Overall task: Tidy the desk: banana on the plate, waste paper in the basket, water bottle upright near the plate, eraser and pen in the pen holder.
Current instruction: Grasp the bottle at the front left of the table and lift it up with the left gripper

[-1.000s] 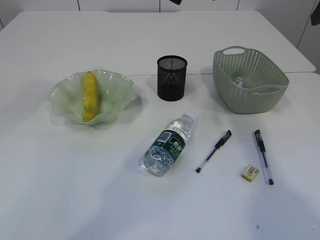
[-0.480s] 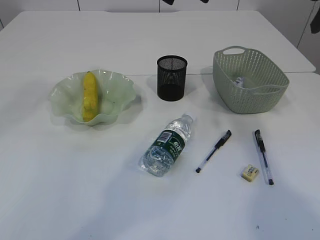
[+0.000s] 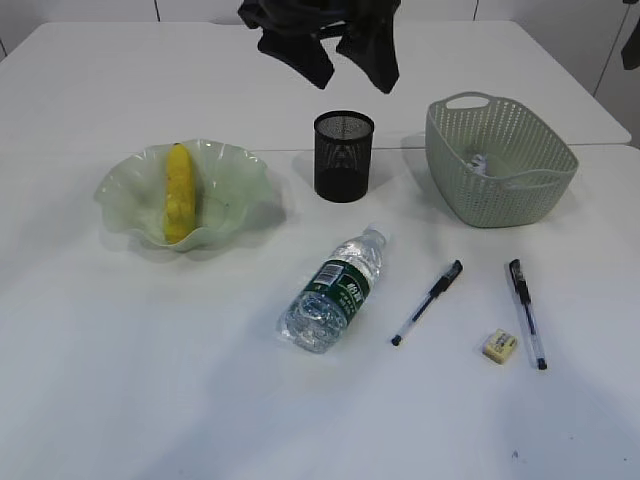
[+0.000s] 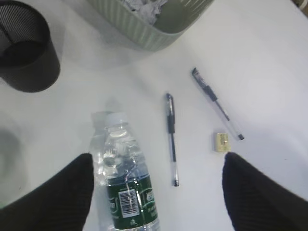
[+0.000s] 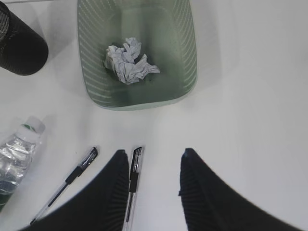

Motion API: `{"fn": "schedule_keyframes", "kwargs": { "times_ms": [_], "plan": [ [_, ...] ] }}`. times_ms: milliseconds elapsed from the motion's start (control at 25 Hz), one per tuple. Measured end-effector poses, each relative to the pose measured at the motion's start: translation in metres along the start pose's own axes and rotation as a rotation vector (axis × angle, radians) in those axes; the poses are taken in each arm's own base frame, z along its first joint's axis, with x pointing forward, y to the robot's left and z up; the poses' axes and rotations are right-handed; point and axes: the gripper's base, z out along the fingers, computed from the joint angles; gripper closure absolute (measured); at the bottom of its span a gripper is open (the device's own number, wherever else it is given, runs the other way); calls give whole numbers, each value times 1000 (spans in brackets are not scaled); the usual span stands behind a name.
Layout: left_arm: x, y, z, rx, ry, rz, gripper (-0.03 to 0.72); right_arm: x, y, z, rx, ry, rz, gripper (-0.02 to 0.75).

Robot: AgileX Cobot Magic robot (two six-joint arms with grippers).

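White bench is lying bare around the bottle (image 3: 333,292), which is on its side between plate (image 3: 125,178) and pens. I'm holding the left tool (image 4: 156,192) spread wide and empty above it, the right tool (image 5: 155,192) half open, empty, over a pen (image 5: 132,185). I'm judging the bottle light, slick, crushable; I'm aiming for the labelled middle.
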Motion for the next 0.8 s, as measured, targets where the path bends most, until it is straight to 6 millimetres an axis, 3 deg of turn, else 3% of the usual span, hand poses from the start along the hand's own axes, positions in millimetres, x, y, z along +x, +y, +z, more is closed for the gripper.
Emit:
{"fn": "schedule_keyframes", "kwargs": {
  "times_ms": [400,800],
  "plan": [
    [1,7,8,-53,15,2,96,1,0,0,-5,11,0,467],
    [11,19,55,-53,104,-28,96,2,0,0,-5,20,0,467]
  ]
}}
